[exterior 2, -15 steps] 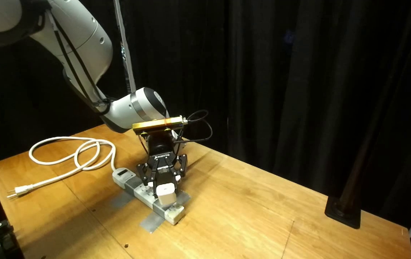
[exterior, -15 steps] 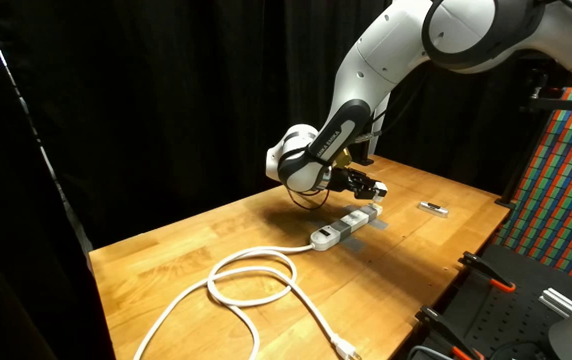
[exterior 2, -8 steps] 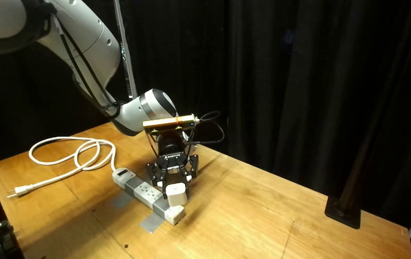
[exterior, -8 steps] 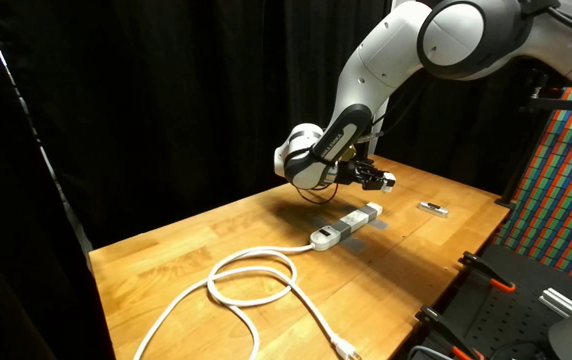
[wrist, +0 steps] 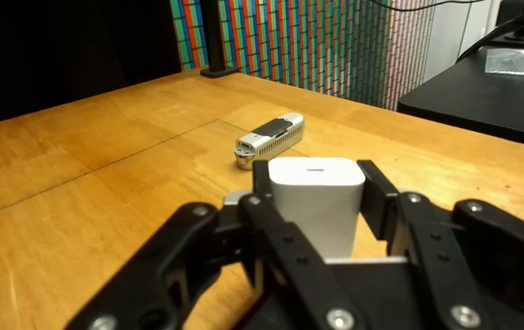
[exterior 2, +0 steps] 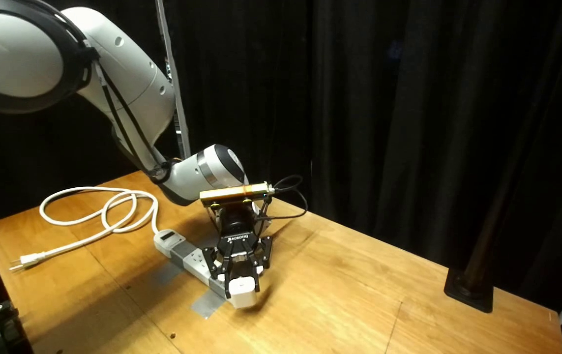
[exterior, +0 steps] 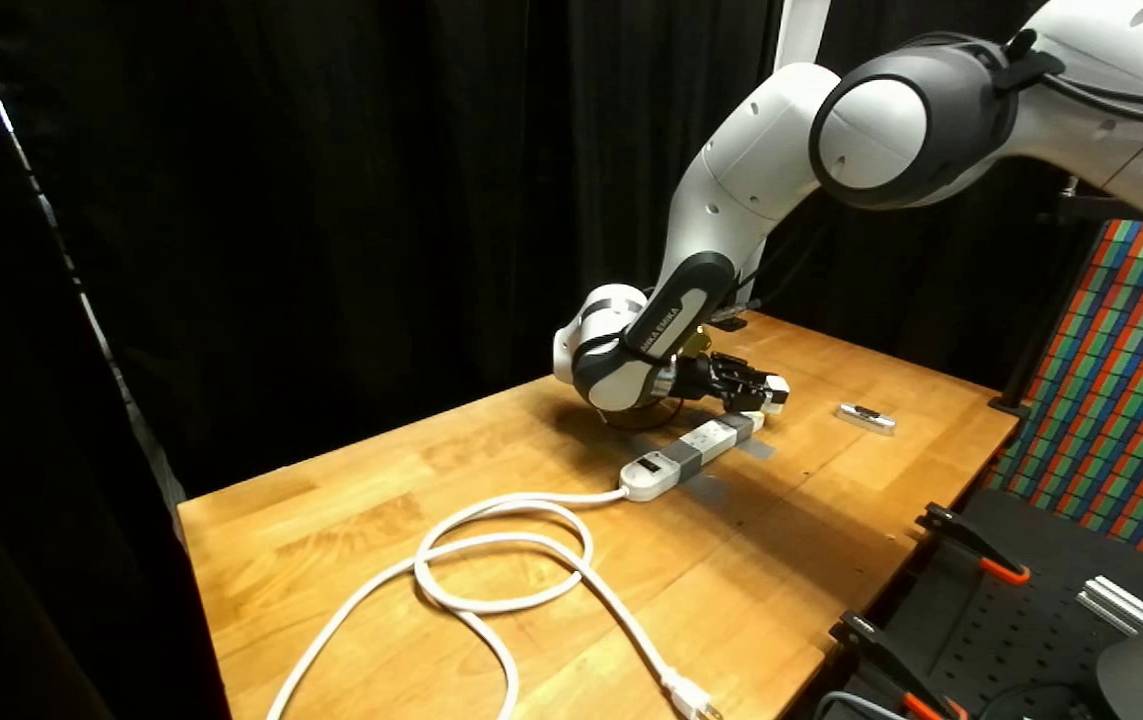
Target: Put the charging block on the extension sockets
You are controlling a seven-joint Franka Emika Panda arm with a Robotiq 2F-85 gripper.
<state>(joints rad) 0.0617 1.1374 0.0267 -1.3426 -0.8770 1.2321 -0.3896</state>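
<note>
Currently, my black gripper (wrist: 317, 178): pinching a white cube-like charging block (wrist: 317, 215), wrist-view middle.
Long white power strip (exterior: 711, 437): right of centre in an exterior view; block contact unclear.

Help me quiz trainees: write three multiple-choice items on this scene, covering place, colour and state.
1. What colour is the cable?
A) Black B) White C) Red
2. Where is the silver device?
A) On the table B) On the cable C) In mid-air
3. The end effector is:
A) open and empty B) out of view C) gripping the charging block

1. B: white loops show in both exterior views.
2. A: the wrist view shows it resting there.
3. C: fingers hold the block from both sides.
</note>
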